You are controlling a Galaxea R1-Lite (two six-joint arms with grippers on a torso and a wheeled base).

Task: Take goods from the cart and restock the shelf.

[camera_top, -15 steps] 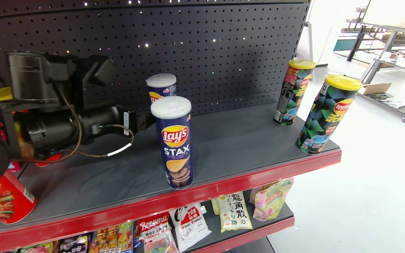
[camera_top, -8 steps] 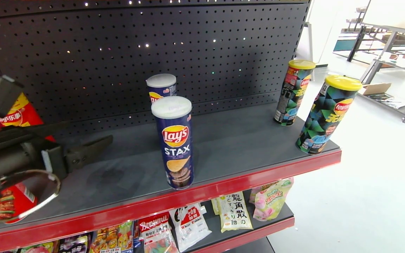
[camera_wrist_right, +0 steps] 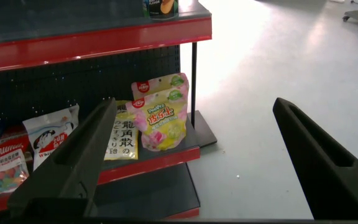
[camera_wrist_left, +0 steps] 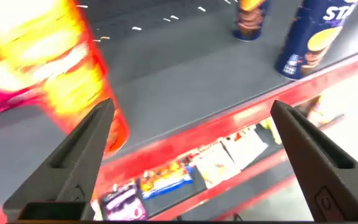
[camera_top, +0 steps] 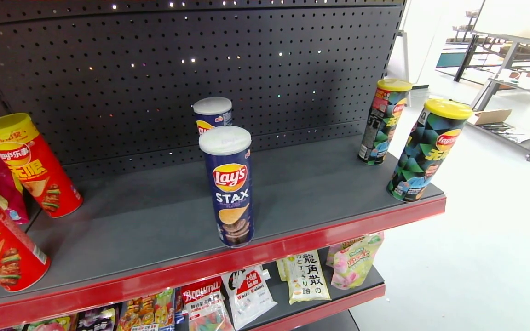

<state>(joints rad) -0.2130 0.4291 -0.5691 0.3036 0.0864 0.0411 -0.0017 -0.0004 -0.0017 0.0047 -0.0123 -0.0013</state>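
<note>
At frame left stand red chip cans (camera_top: 30, 165), a blue chip can (camera_top: 228, 184) centre at the shelf (camera_top: 154, 220) front lip, green chip cans (camera_top: 426, 151) right. The left end effector (camera_wrist_left: 191, 104) and right end effector (camera_wrist_right: 194, 102) gape empty; careless restocking could knock the blue chip can off.

Retail shop, snack aisle. Gondola shelf (camera_top: 154, 216) has a red front edge and a dark perforated back panel (camera_top: 292, 69). Tall chip cans stand upright on it, labels outward: blue can (camera_top: 228, 184) at the front edge, second blue can (camera_top: 212, 112) right behind it, dark-patterned yellow-lidded cans (camera_top: 423, 151) at the right end, red cans (camera_top: 30, 168) at the left. Lower shelf (camera_top: 338, 301) carries bagged candy (camera_top: 305, 276). Pale smooth floor (camera_top: 476, 253), metal racks (camera_top: 513, 64) in the open area beyond on the right.
</note>
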